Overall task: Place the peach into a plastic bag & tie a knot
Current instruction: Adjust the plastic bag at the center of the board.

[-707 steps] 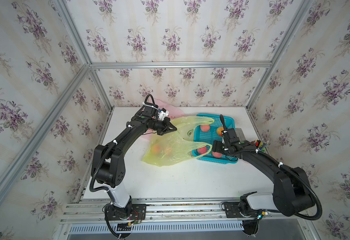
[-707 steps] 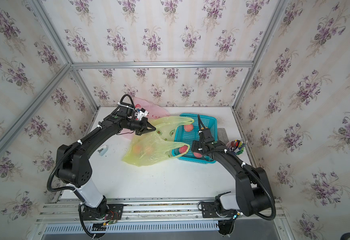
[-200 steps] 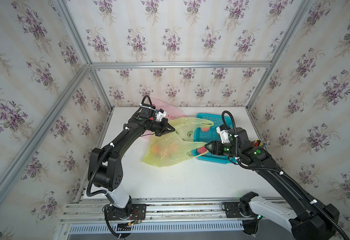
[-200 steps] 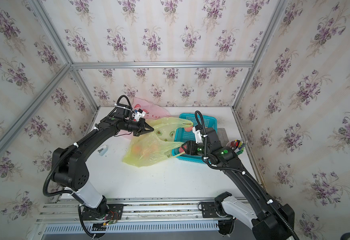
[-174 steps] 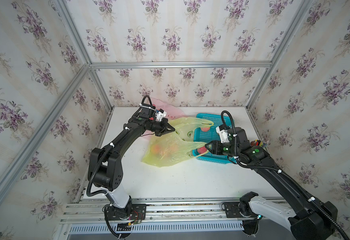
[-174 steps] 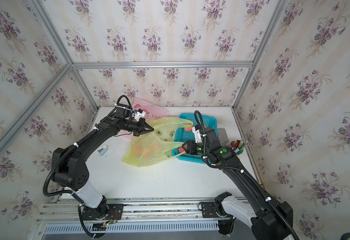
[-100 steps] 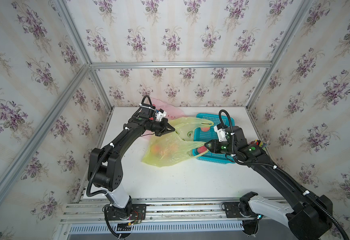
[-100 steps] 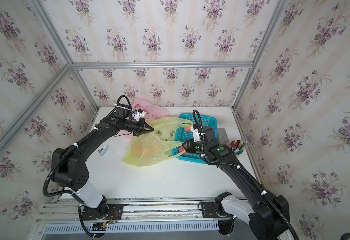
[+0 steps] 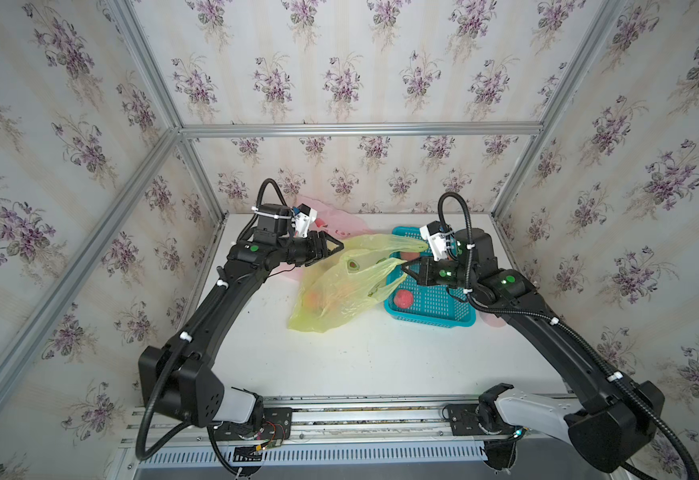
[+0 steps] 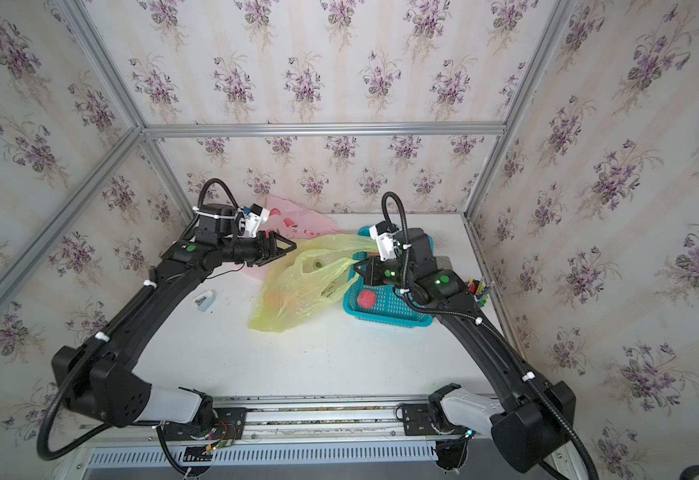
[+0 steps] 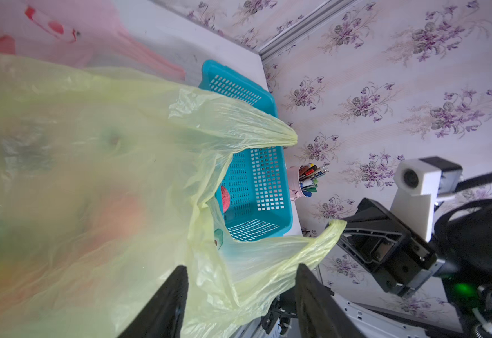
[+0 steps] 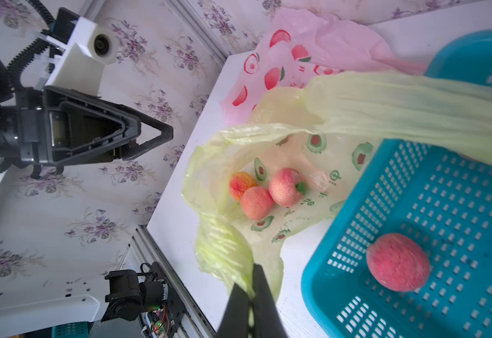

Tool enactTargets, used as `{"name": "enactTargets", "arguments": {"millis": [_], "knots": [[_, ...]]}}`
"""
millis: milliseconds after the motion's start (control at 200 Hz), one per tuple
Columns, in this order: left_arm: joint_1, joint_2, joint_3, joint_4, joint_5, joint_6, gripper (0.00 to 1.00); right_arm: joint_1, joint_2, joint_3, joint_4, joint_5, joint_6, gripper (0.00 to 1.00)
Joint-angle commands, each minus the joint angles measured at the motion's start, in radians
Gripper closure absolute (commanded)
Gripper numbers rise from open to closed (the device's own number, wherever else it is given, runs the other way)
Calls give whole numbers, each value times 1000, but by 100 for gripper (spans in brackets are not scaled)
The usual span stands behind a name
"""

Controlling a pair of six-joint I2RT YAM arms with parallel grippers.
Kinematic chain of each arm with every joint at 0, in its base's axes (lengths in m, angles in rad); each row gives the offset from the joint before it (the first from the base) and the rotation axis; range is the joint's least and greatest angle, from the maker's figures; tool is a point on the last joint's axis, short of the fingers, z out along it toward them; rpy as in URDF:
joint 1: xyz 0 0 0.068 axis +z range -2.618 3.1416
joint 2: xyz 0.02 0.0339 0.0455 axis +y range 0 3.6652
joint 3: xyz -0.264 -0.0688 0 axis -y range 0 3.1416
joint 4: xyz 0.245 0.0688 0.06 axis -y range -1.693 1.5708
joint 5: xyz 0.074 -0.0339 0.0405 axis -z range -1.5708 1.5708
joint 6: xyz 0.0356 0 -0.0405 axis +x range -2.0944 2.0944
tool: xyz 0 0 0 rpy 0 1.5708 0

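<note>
Taking the basket [image 9: 431, 320] as your marker, you are seeing two peaches [image 9: 404, 298] lying inside it, near its left wall. The plastic bag [image 9: 339, 291] is lying on the table [image 9: 360, 365] just left of the basket, touching its left rim, with one handle [image 9: 397, 243] reaching over the rear part of that rim. Three bagged peaches [image 12: 285, 187] are resting together inside that bag. A spare bag [image 9: 339, 224] is lying behind and left of the basket, a pen cup [image 10: 477, 287] is standing just right of it, and a small object [image 10: 204, 300] is sitting well to its left.
</note>
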Motion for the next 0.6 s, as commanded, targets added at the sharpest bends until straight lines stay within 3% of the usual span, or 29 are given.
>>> {"name": "enactTargets", "arguments": {"millis": [0,210,480,594], "knots": [[-36,-120,-27,13,-139,180,35,41,67,107,3,-66,-33,100],[-187,-343,-166,115,-347,388,24,169,226,356,-35,-77,-22,100],[-232,-442,-247,213,-488,457,21,253,368,600,-108,-69,-23,100],[-241,-466,-252,278,-512,493,15,268,399,657,-128,-68,-23,100]]}}
